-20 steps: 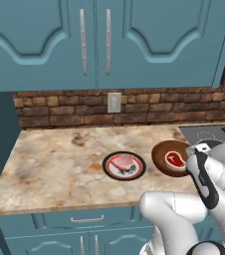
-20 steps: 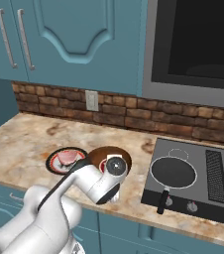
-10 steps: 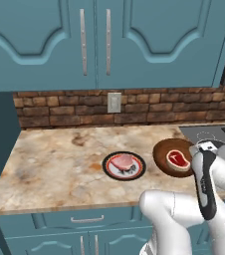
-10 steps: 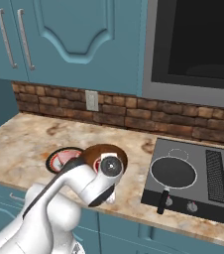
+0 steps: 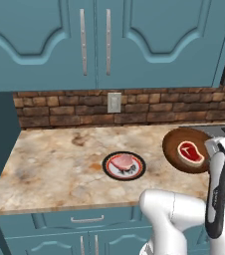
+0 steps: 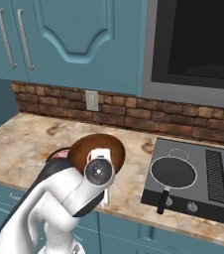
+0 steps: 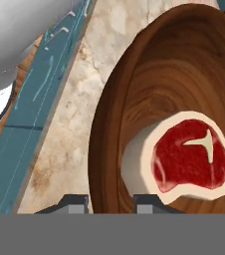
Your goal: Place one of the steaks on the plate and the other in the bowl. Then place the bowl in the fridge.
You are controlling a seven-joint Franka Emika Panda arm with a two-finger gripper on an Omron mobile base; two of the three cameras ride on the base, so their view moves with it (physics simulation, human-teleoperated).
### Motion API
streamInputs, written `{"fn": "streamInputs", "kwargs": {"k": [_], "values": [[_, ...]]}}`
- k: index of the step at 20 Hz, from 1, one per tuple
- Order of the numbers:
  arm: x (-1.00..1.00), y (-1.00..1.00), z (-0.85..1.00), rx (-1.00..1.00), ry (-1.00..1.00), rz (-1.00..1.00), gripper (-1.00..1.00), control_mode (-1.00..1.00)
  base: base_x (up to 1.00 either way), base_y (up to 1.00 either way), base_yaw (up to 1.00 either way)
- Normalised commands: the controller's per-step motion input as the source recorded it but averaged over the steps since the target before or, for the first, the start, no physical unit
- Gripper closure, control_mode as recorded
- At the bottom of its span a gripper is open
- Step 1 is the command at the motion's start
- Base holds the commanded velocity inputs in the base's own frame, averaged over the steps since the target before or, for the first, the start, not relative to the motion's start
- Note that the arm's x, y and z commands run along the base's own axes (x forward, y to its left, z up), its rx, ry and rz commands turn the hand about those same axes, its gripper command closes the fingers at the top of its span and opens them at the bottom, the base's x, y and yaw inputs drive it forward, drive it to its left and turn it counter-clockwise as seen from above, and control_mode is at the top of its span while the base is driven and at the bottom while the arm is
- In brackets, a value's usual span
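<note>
Bowl [image 7: 134, 99] rim between claw [image 7: 112, 201] tips

The end effector [image 7: 111, 199], clamped on the bowl's [image 5: 180, 141] rim, has tilted the bowl up off the counter [image 5: 59, 164].

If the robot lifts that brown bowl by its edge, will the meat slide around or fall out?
The bowl looks deep and rigid, so it probably lifts without bending. It seems tilted, so the red steak, leaning against the wall inside, may slide. Held by one rim, it could tip further.
</note>
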Motion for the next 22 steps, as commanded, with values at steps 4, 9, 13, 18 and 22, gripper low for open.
{"fn": "streamInputs", "kwargs": {"k": [4,9,13,18,22], "values": [[-0.38,-0.1,0.99,0.02,0.02,0.01,1.0,-1.0,0.0,0.0,0.0],[-0.46,0.0,0.72,0.0,0.15,0.06,1.0,-1.0,0.0,0.0,0.0],[-0.53,0.17,0.24,-0.06,0.06,0.01,1.0,-1.0,0.0,0.0,0.0],[-0.38,0.3,0.0,-0.09,0.0,-0.02,1.0,-1.0,0.0,0.0,0.0],[0.03,0.13,-0.03,0.0,0.0,-0.01,1.0,-1.0,0.0,0.0,0.0]]}}
